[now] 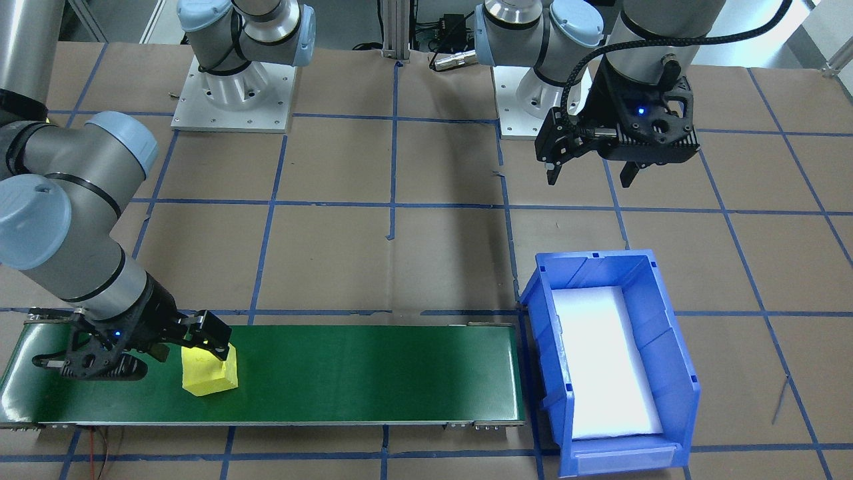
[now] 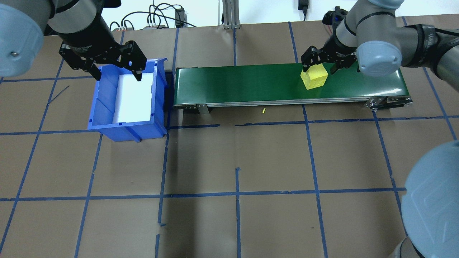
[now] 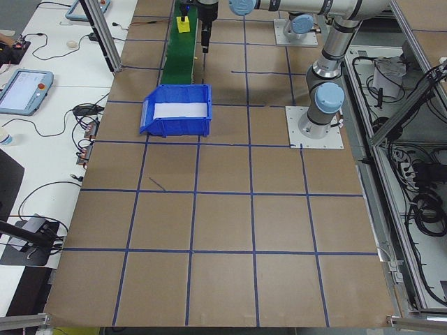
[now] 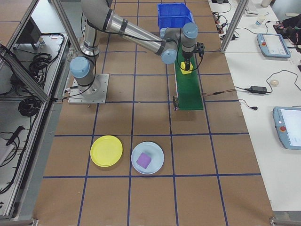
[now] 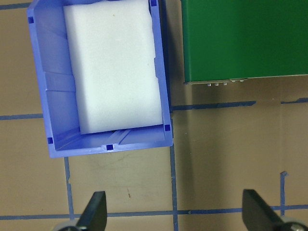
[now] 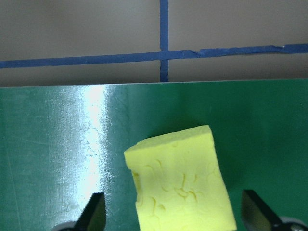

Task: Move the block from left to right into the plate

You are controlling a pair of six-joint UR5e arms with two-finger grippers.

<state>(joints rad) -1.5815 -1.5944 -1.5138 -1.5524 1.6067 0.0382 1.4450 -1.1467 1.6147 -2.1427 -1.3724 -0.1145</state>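
A yellow foam block lies on the green conveyor belt near its right end. My right gripper is open and hangs low over the block. Its fingers are still above the block, not yet around it. The front-facing view shows the same block under the right gripper. My left gripper is open and empty, hovering above the blue bin. The yellow plate lies on the table far from the belt and shows only in the exterior right view.
The blue bin with a white foam pad inside stands at the belt's left end. A light-blue plate holding a purple block sits beside the yellow plate. Brown paper with blue tape lines covers the table.
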